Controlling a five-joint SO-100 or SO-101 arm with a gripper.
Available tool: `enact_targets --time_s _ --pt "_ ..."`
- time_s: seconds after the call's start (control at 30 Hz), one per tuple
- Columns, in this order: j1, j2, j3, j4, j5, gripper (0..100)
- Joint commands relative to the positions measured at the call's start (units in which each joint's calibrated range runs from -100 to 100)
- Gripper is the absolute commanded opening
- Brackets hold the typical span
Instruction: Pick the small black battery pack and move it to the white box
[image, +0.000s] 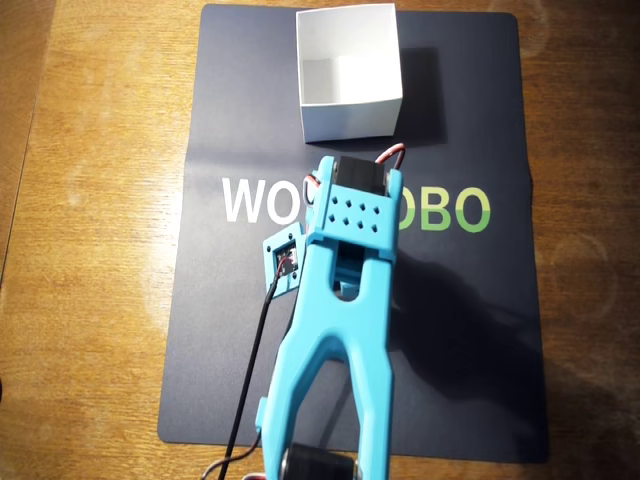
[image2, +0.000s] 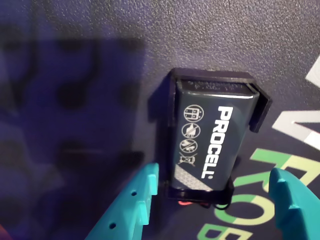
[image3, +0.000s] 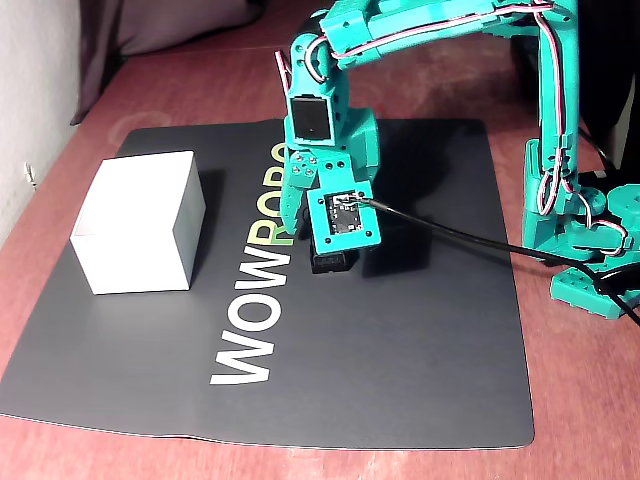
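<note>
The small black battery pack (image2: 210, 135) with white PROCELL lettering lies flat on the dark mat, held in a black clip, with a bit of red wire at its near end. My gripper (image2: 215, 172) is open just above it, and its teal fingers (image2: 140, 200) stand either side of the pack's near end without touching it. In the fixed view the battery pack (image3: 333, 263) shows as a dark block under the gripper (image3: 312, 248). The arm (image: 350, 215) hides it in the overhead view. The white box (image: 350, 120) stands open at the mat's far end, empty, and sits left of the gripper in the fixed view (image3: 135, 225).
A dark mat (image: 450, 350) with WOWROBO lettering covers the wooden table (image: 90, 300). The wrist camera's black cable (image3: 450, 232) runs back to the arm's base (image3: 590, 260) at the right of the fixed view.
</note>
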Motion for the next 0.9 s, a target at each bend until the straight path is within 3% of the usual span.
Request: enact_targets --time_s 0.0,0.87 --pt "-1.4 0.2 -2.1 0.4 -0.2 25" --pt "-2.8 4.1 -1.5 0.5 -0.2 25"
